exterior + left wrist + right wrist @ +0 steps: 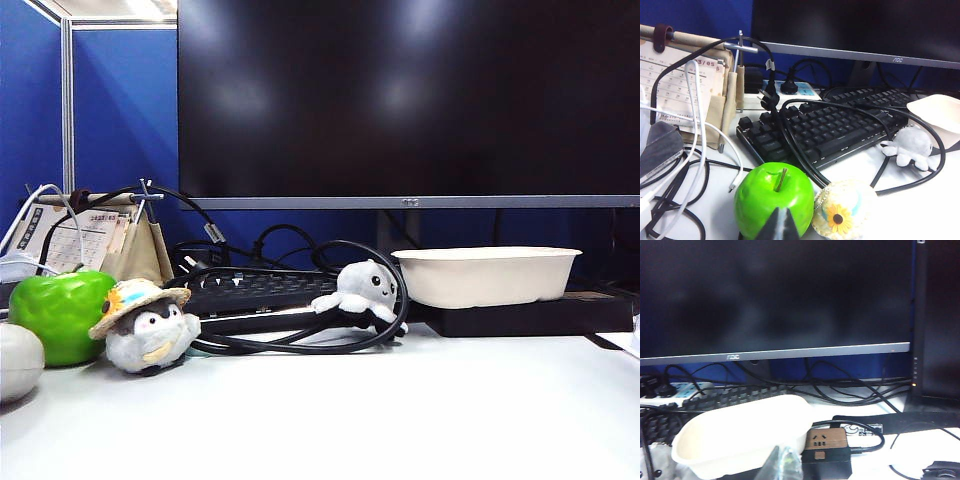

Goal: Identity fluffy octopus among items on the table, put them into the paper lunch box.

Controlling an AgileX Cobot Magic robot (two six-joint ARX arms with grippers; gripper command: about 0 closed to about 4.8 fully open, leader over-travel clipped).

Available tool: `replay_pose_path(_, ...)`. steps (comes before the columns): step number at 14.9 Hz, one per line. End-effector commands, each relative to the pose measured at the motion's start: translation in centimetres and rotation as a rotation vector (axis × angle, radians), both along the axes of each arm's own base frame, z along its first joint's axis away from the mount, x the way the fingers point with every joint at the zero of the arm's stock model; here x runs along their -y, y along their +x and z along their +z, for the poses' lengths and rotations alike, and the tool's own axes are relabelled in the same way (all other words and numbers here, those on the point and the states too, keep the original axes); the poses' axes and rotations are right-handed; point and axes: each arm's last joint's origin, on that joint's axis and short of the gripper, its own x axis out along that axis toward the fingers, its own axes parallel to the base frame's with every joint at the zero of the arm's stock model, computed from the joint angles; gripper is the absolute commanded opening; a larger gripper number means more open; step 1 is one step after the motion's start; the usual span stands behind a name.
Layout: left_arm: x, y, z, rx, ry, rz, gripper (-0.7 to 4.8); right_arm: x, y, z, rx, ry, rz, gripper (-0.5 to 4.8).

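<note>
So the left gripper [778, 226] barely peeks into its wrist view as a dark tip, fingers pressed together with nothing in them; right beyond the fingertips sits a green apple [774, 199], and just beside that the penguin plush [845, 214] in its straw hat; the fluffy octopus [908, 148] is well off past those, lying against the black keyboard [827, 127] inside a loop of black cable [920, 167]; the right gripper [782, 464] is only a blurry clear-ish tip, can't tell if its fingers are apart or together; the paper lunch box [735, 440] is just ahead of them, next to a wooden power strip [826, 441]; white table [400, 410] underneath
</note>
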Motion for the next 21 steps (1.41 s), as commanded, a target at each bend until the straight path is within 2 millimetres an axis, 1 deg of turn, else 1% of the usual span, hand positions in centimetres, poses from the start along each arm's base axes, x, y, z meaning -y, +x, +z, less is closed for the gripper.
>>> replay_pose_path(1,0.0,0.0,0.2,0.016,0.001,-0.001,-0.03,0.0,-0.1,0.4,0.022,0.004,0.010,-0.01)
replay_pose_path(6,0.0,0.0,0.4,0.038,0.002,-0.001,-0.03,-0.1,-0.1,0.2,0.006,0.002,0.019,-0.01)
replay_pose_path(10,0.0,-0.1,1.2,0.125,-0.004,-0.009,-0.03,-0.1,0.0,0.0,-0.012,0.001,0.023,-0.01)
replay_pose_path(12,0.0,-0.1,1.7,0.162,-0.042,-0.011,-0.03,-0.1,0.0,0.0,-0.013,0.000,0.032,-0.01)
replay_pose_path(13,0.0,-0.2,2.0,0.182,-0.057,-0.012,-0.03,-0.2,-0.1,0.0,-0.012,-0.002,0.052,-0.01)
replay_pose_path(14,0.0,-0.3,2.7,0.242,-0.102,-0.018,-0.03,-0.3,-0.1,0.0,-0.010,0.006,0.115,-0.01)
replay_pose_path(16,0.0,-0.5,3.5,0.299,-0.155,-0.029,-0.02,-0.4,-0.1,0.2,0.000,0.056,0.152,-0.01)
replay_pose_path(18,0.0,-0.6,3.7,0.303,-0.188,-0.036,-0.01,-0.5,-0.2,0.5,0.026,0.051,0.182,-0.01)
replay_pose_path(19,0.0,-0.7,4.0,0.297,-0.218,-0.041,0.04,-0.6,-0.4,1.0,0.065,0.045,0.225,0.00)
replay_pose_path(21,0.0,-1.0,5.1,0.327,-0.244,-0.043,0.09,-0.6,-0.6,1.8,0.106,0.085,0.254,0.00)
